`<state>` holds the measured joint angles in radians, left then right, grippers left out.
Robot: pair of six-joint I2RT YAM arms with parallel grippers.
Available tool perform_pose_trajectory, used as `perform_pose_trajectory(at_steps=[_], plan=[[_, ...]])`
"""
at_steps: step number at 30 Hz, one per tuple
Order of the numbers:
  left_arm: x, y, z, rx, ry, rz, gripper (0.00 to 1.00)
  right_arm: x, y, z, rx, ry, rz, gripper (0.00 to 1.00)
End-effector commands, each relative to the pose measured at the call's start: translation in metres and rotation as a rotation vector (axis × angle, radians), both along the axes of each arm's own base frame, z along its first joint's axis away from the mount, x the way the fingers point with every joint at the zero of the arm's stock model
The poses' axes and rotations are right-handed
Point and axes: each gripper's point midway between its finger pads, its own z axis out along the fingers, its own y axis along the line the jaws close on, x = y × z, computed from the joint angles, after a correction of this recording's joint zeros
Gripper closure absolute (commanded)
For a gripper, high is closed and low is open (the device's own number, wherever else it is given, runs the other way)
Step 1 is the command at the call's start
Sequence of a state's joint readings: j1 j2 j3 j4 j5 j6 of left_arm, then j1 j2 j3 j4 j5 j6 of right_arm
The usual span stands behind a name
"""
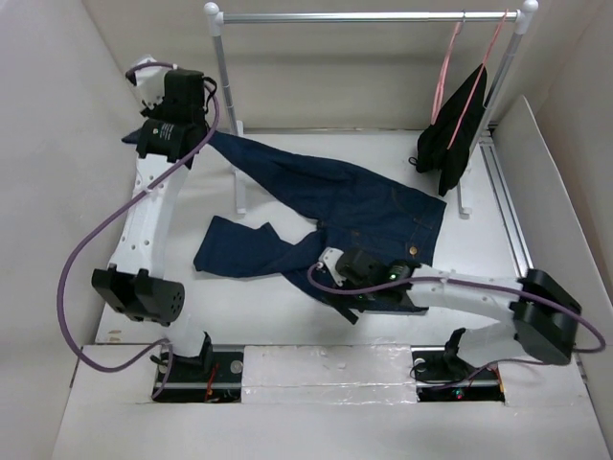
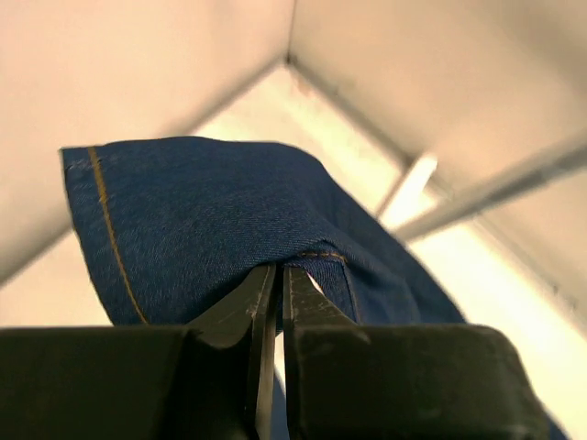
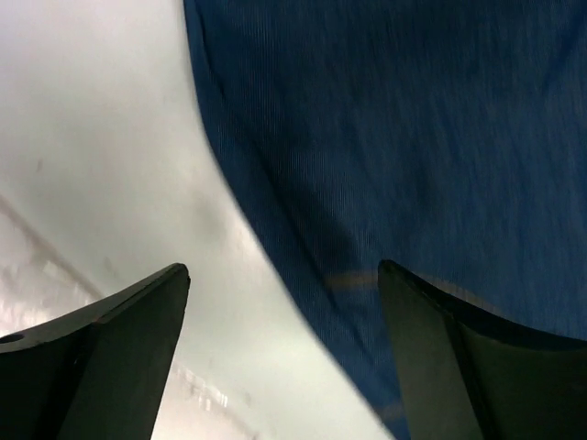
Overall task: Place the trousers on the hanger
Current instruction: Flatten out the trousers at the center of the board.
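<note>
At the far-left corner our left jaws clench the trousers (image 1: 364, 206) by a hem; our released right jaws sit farther from the hanger (image 1: 446, 67).

Matt denim trousers (image 1: 354, 206), fine twill weave; smooth white table (image 1: 287, 316); shiny metal rail (image 1: 364, 15).

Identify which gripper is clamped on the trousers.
The left gripper: its jaws are shut on a leg end of the trousers. The right gripper stands wide open above the denim, gripping nothing.
</note>
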<state>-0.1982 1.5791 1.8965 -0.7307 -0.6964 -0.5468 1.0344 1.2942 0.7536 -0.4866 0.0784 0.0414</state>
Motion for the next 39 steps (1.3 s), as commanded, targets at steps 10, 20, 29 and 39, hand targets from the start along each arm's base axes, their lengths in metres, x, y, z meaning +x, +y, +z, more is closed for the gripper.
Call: perform_pose_trajectory(at_steps=[10, 20, 29, 39], plan=[[0.017, 0.098, -0.072, 0.116, 0.144, 0.22, 1.0, 0.03, 0.035, -0.034, -0.072, -0.026, 0.038, 1.0], [0.058, 0.134, -0.155, -0.013, 0.183, 0.161, 1.0, -0.025, -0.026, -0.016, -0.086, 0.105, -0.029, 1.0], [0.021, 0.122, -0.227, -0.137, 0.305, 0.2, 1.0, -0.032, -0.042, 0.01, -0.058, 0.086, -0.065, 1.0], [-0.052, 0.158, -0.212, -0.16, 0.316, 0.45, 1.0, -0.036, -0.068, 0.061, 0.024, 0.016, -0.159, 1.0]])
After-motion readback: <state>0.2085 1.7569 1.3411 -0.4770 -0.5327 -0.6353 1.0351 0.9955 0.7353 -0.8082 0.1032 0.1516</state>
